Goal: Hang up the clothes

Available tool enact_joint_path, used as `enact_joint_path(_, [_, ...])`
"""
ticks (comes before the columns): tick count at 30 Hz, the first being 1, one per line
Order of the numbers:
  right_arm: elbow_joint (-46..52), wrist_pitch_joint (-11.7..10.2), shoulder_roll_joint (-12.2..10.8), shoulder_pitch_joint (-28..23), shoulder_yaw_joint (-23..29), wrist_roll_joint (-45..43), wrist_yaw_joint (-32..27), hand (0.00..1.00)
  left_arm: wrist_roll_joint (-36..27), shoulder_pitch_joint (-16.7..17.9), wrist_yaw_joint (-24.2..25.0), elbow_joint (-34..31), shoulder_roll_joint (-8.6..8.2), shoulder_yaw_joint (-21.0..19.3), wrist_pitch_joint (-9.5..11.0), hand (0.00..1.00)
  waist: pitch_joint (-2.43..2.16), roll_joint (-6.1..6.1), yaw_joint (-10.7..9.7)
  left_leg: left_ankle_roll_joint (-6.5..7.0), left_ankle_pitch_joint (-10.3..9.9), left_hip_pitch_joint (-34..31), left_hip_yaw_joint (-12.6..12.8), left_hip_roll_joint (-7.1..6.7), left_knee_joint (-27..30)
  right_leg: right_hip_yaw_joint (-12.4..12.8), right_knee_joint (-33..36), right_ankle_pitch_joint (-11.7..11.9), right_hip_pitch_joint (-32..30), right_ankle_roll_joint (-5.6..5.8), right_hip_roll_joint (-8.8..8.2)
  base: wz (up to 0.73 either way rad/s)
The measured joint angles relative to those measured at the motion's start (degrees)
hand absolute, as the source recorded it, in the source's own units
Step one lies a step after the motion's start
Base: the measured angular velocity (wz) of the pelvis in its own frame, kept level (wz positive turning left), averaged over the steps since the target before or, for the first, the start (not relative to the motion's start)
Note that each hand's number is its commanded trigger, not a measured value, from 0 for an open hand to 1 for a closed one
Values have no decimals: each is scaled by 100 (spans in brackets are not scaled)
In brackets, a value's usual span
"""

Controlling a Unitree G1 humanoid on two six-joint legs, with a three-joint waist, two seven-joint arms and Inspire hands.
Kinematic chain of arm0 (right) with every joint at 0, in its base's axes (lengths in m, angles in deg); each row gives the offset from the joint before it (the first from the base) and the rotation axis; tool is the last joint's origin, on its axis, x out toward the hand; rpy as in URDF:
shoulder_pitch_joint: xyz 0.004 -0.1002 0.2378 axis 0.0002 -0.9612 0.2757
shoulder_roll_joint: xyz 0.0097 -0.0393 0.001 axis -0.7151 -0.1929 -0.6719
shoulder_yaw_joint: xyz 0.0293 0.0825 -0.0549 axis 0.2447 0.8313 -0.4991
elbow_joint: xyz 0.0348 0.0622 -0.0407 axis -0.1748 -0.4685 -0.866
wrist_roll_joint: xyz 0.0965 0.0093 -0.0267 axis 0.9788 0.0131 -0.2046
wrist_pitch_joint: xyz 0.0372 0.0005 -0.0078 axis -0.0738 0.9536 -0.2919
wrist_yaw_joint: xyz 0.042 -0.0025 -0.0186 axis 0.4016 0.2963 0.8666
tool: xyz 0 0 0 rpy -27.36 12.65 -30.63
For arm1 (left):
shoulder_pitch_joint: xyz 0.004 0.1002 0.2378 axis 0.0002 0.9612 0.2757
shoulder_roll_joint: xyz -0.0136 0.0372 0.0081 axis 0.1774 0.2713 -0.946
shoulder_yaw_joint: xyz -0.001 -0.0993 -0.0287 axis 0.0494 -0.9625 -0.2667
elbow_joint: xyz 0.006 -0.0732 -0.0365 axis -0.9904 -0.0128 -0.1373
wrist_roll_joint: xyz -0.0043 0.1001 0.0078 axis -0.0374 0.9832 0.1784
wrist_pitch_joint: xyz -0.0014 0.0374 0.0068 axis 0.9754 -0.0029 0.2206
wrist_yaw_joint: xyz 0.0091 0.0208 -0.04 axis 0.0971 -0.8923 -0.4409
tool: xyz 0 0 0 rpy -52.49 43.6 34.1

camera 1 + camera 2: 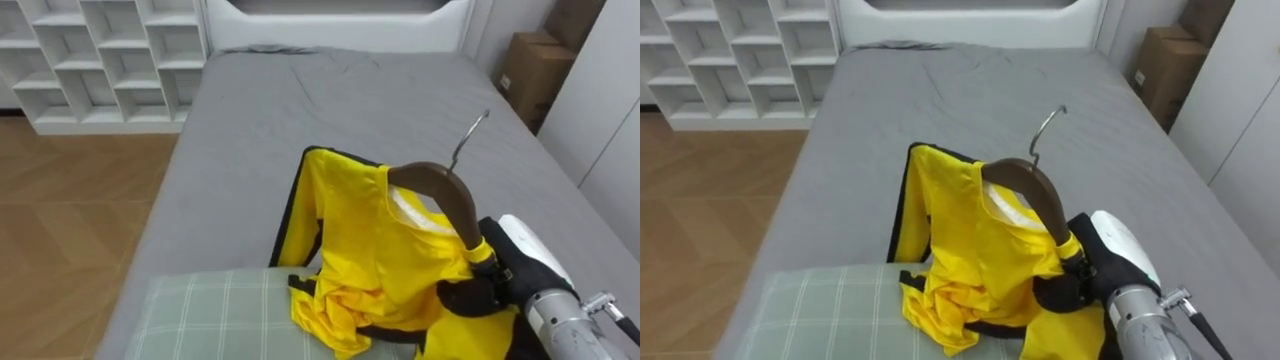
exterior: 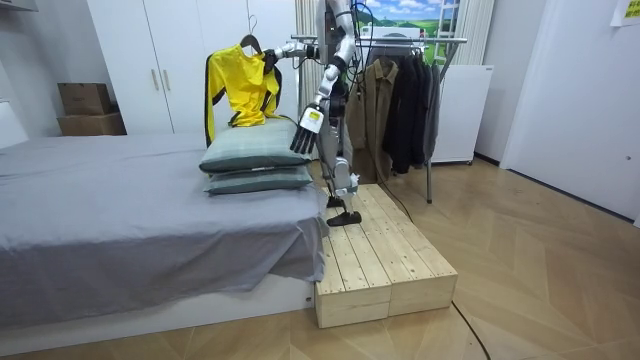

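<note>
Gripping end of stiff hanger with right hand, fingers curled round it; carrying light, floppy jacket, probably sliding off easily; left hand dangling, fingers relaxed.

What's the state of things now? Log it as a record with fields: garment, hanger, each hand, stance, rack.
garment: yellow top, draped on the hanger, hanging over the pillows
hanger: brown wooden hanger, metal hook free, held over the bed
right hand: right hand, fingers shut on the hanger's end
left hand: left hand, down at its side, fingers relaxed, holding nothing
stance: upright on the wooden platform beside the bed
rack: clothes rack behind the robot, dark coats on it
</note>
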Motion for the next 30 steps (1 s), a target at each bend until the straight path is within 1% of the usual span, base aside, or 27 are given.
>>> enact_joint_path(2, [40, 12, 0, -1, 0, 24, 62, 100, -39, -34, 20, 386, 16, -13, 21, 0, 4, -39, 2, 0, 0, -6, 7, -2, -11, -1, -6, 0, -13, 0, 0, 0])
enact_joint_path(4, [127, 38, -1, -2, 1, 19, 135, 100, -143, 26, 49, 672, 41, -23, 53, 0, -7, -71, 17, 1, -1, -8, 24, -1, -20, 11, 2, 0, -25, 0, 7, -2])
enact_joint_path(7, [428, 56, 12, 8, 8, 9, 282, 100, -156, 43, 140, 1255, 154, -22, 142, 0, -37, -115, 11, 1, -1, -7, 27, 4, -61, 27, 4, 0, -42, 0, 19, -1])
enact_joint_path(9, [596, 55, 27, 9, 8, 21, 389, 100, -157, 81, 204, 1793, 262, -13, 151, 0, -68, -168, 1, -1, -2, -7, 35, 15, -55, 39, 3, 1, -42, -1, 31, 0])
enact_joint_path(11, [651, 55, 47, 8, 8, 25, 412, 100, -154, 124, 229, 2134, 269, 4, 154, 0, -79, -187, -6, 0, -2, -2, 38, 14, -50, 39, 10, 1, -40, -1, 28, 0])
enact_joint_path(12, [695, 55, 65, 7, 8, 36, 421, 100, -149, 157, 243, 2292, 266, 22, 150, 0, -71, -197, -17, 1, -3, -4, 33, 10, -45, 38, 12, 1, -40, -1, 23, 0])
enact_joint_path(13, [706, 55, 78, 8, 8, 61, 421, 100, -149, 161, 248, 2343, 267, 31, 142, 0, -66, -200, -17, 2, -3, -5, 30, 10, -45, 34, 14, 1, -40, -1, 20, 0])
enact_joint_path(15, [718, 54, 143, 5, 7, 143, 425, 100, -143, 233, 267, 2496, 267, 56, 129, 0, -37, -220, -37, 8, -9, -2, 35, 8, -50, 23, 16, 1, -20, -1, 10, 4])
enact_joint_path(17, [718, 49, 207, -11, 6, 289, 426, 100, -141, 242, 277, 2589, 267, 179, 124, 0, -22, -207, -57, 13, -18, 11, 46, 6, -54, 27, 16, 1, 2, 0, 7, 0])
enact_joint_path(18, [718, 42, 224, -15, 6, 378, 426, 100, -139, 290, 286, 2604, 268, 236, 125, 0, -16, -210, -99, 14, -19, 10, 48, 4, -56, 28, 17, 1, 2, 0, 5, 0])
enact_joint_path(21, [718, 33, 306, -28, 6, 444, 426, 100, -126, 271, 371, 2648, 276, 361, 125, 0, 10, -214, -190, 19, -22, 5, 57, -9, -48, 54, 25, 0, -6, 3, -2, -3])
enact_joint_path(23, [718, 31, 410, -37, 6, 446, 425, 100, -122, 249, 396, 2659, 280, 447, 126, 0, 10, -216, -236, 23, -24, 0, 71, -17, -49, 74, 27, -3, -18, 10, -5, -4])
enact_joint_path(25, [718, 27, 419, -42, 6, 456, 423, 100, -83, 244, 457, 2652, 315, 481, 126, 0, 7, -237, -276, 23, -24, -12, 131, -13, -45, 125, 36, -3, -54, 13, 2, -16])
enact_joint_path(26, [718, 18, 420, -58, 8, 490, 413, 100, -79, 223, 499, 2654, 352, 547, 119, 0, -4, -257, -289, 24, -24, -27, 204, -8, -44, 187, 58, 1, -112, 18, 14, -25])
enact_joint_path(28, [718, 8, 419, -114, 13, 542, 395, 100, -75, 194, 523, 2705, 379, 610, 122, 0, 4, -264, -339, 25, -25, -26, 270, -4, -40, 243, 60, 10, -127, 27, 25, -18])
enact_joint_path(29, [719, 5, 417, -146, 12, 574, 391, 100, -72, 180, 566, 2709, 394, 664, 121, 0, 2, -264, -434, 34, -30, -15, 294, -6, -38, 260, 69, 12, -145, 31, 22, -15])
enact_joint_path(30, [718, -13, 417, -156, 11, 591, 369, 100, -54, 127, 611, 2720, 407, 671, 110, 0, 6, -280, -464, 38, -33, -20, 362, -8, -29, 323, 132, 13, -219, 33, 29, -20])
